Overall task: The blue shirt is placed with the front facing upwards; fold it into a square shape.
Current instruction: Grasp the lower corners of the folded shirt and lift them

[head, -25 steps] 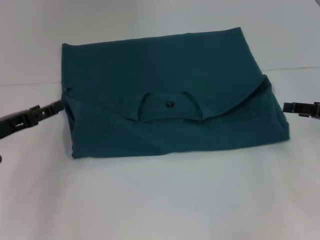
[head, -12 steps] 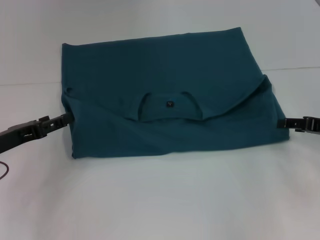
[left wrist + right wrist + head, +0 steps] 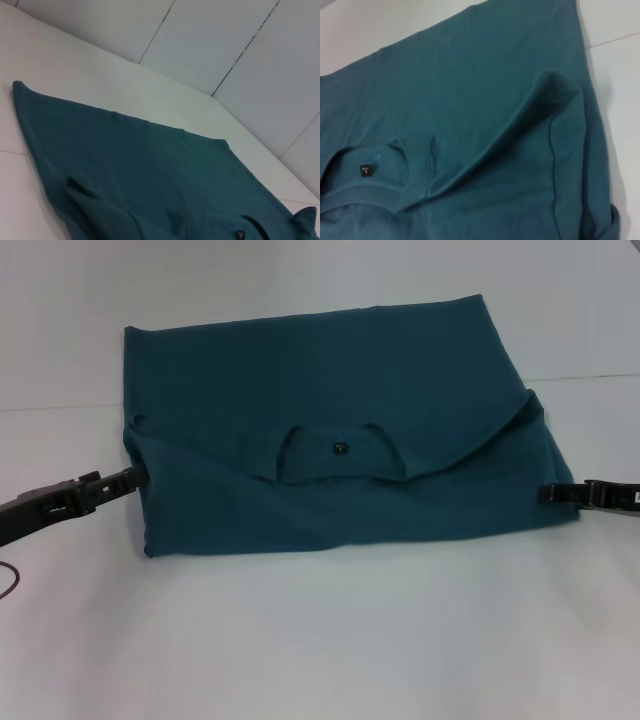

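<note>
Left gripper above the left edge of the blue shirt, tip clear of the fabric; whether its fingers are apart or together, I can't tell. Right gripper touching the shirt's right edge, same doubt about its fingers. The shirt lies folded on the white desk, collar with its dark label facing up at the middle.

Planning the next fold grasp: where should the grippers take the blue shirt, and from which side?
Probably at the two ends of the folded near band of the blue shirt, each from its own outer side. The left gripper is still above the left edge, the right gripper already meets the right edge. The layers stack there into thick edges low on the white table, so a flat sideways approach suits.
</note>
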Motion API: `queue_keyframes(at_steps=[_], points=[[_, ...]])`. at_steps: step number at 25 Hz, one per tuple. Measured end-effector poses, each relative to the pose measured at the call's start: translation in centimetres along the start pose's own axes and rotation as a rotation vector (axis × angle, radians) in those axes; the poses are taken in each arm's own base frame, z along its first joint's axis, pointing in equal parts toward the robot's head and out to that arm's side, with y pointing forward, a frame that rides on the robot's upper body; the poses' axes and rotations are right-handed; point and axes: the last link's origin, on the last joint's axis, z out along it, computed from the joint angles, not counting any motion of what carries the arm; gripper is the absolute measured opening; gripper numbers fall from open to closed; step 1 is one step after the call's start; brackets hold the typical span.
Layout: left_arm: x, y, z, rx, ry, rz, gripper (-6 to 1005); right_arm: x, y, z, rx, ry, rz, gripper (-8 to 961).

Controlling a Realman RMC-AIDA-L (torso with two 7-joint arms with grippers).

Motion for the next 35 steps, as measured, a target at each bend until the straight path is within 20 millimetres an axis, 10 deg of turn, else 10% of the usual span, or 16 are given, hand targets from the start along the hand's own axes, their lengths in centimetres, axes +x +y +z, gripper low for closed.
queue_keyframes(at_steps=[21,35], points=[[0.30,0.26,0.49,-0.004,-0.003,0.010,877,0.22,0.82,0.76,-0.019,0.004,0.002,709],[0.14,0.24,0.45,-0.003,-0.005,0.002,878,0.47,0.15,0.18,-0.012,0.001,0.022,116]])
